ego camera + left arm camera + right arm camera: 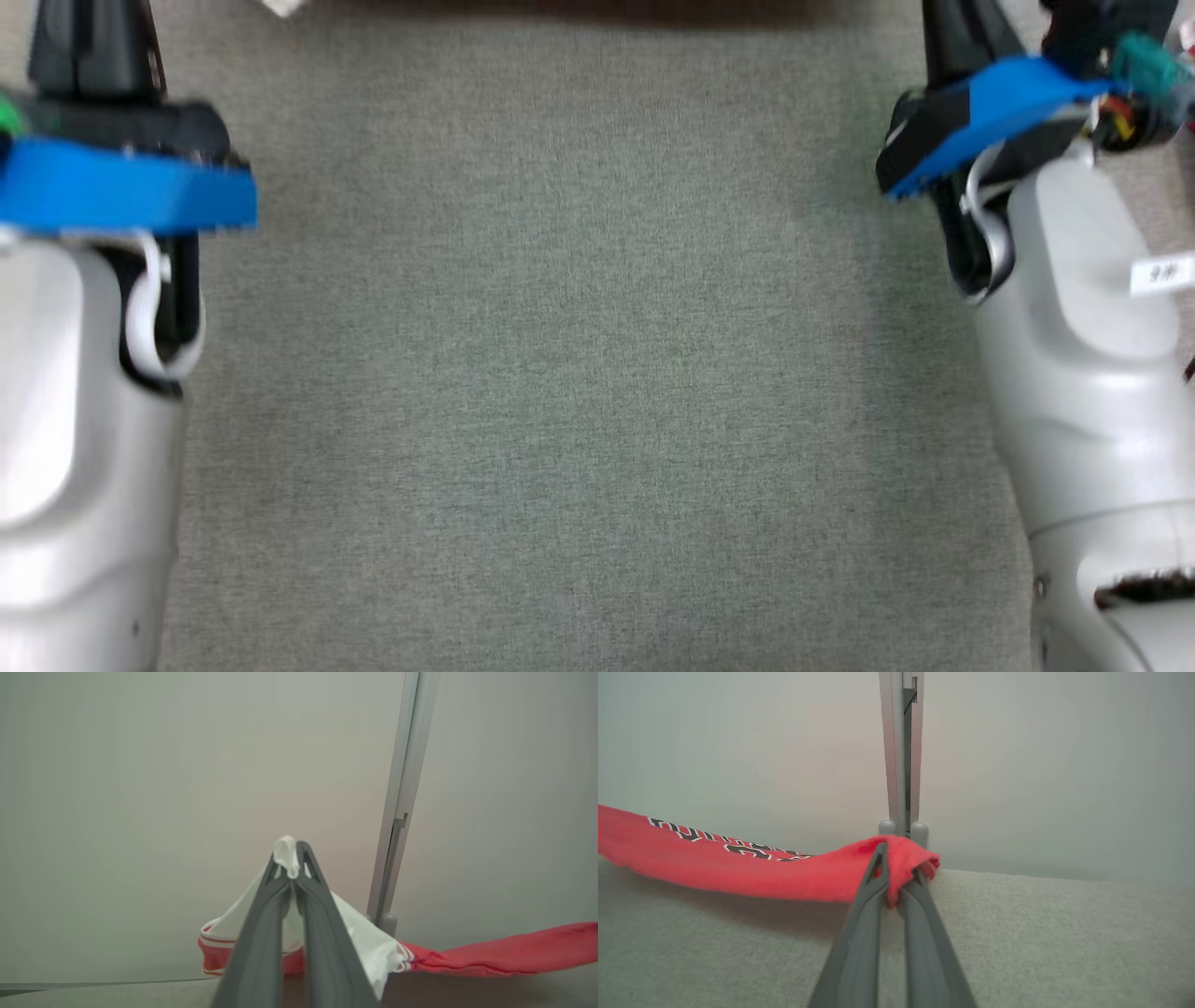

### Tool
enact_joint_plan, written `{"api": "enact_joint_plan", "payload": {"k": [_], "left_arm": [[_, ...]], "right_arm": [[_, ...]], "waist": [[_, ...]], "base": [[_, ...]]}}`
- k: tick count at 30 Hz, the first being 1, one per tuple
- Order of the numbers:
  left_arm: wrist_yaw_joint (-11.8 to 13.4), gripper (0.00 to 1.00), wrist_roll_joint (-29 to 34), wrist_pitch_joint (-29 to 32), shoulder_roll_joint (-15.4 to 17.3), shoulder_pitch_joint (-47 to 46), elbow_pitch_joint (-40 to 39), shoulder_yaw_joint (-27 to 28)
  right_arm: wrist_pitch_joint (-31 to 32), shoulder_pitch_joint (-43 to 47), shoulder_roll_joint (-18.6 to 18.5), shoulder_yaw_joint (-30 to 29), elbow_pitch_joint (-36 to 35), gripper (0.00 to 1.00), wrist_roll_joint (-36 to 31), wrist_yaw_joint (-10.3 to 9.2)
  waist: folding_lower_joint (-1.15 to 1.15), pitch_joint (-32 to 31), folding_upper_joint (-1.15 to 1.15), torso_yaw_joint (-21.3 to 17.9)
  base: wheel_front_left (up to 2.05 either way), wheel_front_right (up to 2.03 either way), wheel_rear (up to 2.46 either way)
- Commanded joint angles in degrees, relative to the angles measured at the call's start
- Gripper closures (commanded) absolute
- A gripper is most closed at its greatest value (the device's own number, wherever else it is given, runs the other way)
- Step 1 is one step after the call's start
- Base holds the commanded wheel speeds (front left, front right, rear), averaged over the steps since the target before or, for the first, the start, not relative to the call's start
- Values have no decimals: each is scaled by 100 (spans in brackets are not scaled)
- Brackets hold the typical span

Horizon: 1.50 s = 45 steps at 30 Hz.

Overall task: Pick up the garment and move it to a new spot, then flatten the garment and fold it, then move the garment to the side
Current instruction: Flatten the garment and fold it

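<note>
left gripper (290, 856): clamped tight on a white bit of the garment (364, 942), cloth poking up between the tips
right gripper (899, 877): pinched closed on a bunched red end of it
garment: red and white, strung out in a band between the two, lifted enough to throw a shadow underneath
tabletop (597, 373): grey woven cloth, pretty even
room: plain pale wall (140, 788), grey upright post (901, 765) at the far edge
left wrist view: white panel with red-and-white striped trim
right wrist view: black-and-white lettering along the red
head view: pale forearms (84, 420) at both sides
edges: far edge and wall just beyond the tips
open room: wide bare stretch between the forearms
</note>
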Motion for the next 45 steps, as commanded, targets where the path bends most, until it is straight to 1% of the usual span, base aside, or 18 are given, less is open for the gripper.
{"api": "enact_joint_plan", "payload": {"k": [1, 8, 10, 15, 18, 21, 23, 27, 29, 32, 34, 40, 45], "left_arm": [[60, 100, -50, -43, 3, 313, -249, 86], [271, 100, -298, -66, -82, 2132, -1505, 350], [389, 100, -364, -68, -158, 2673, -1830, 412], [622, 100, -405, -10, -350, 4033, -2580, 262], [732, 100, -378, 0, -388, 4792, -3020, 202], [831, 100, -270, 90, -297, 5400, -3401, 150], [891, 100, -264, 161, -264, 5756, -3628, 139], [968, 100, -321, 381, -166, 6381, -3899, 106], [964, 100, -361, 505, -132, 6606, -3906, 45], [907, 100, -420, 646, -124, 6777, -3770, -62], [894, 100, -430, 667, -109, 6768, -3581, -97], [732, 100, -415, 766, -71, 6445, -2854, -292], [617, 100, -381, 833, -31, 6058, -2506, -354]], "right_arm": [[-55, 284, -5, 76, -101, 100, 209, 1], [-137, 1579, -6, 299, -807, 100, 829, 1], [-130, 2018, -8, 360, -1095, 100, 1039, 1], [107, 3265, -5, 294, -2016, 100, 1117, 1], [398, 4063, -8, 263, -2739, 100, 1124, 1], [821, 4869, -7, 191, -3516, 100, 1116, 1], [1139, 5404, -8, 101, -4020, 100, 950, 1], [1781, 6292, -7, 13, -4893, 100, 771, 1], [2030, 6588, -7, 9, -5145, 100, 839, 1], [2349, 6786, -7, 25, -5252, 100, 853, 1], [2499, 6789, -7, 14, -5166, 100, 628, 1], [2736, 6547, -6, 46, -4558, 100, 790, 1], [2961, 6340, -6, 96, -4125, 100, 916, 1]], "waist": [[0, -161, 0, -60], [0, -874, 0, -111], [0, -1103, 0, -114], [0, -1659, 0, -51], [0, -1927, 0, -30], [0, -2154, 0, 5], [0, -2265, 0, 34], [0, -2392, 0, 43], [0, -2442, 0, 26], [0, -2494, 0, 13], [0, -2527, 0, 13], [0, -2606, 0, 42], [0, -2649, 0, 62]], "base": [[0, 0, 0], [0, 0, 0], [0, 0, 0], [0, 0, 0], [0, 0, 0], [0, 0, 0], [0, 0, 0], [0, 0, 0], [0, 0, 0], [0, 0, 0], [0, 0, 0], [0, 0, 0], [0, 0, 0]]}}
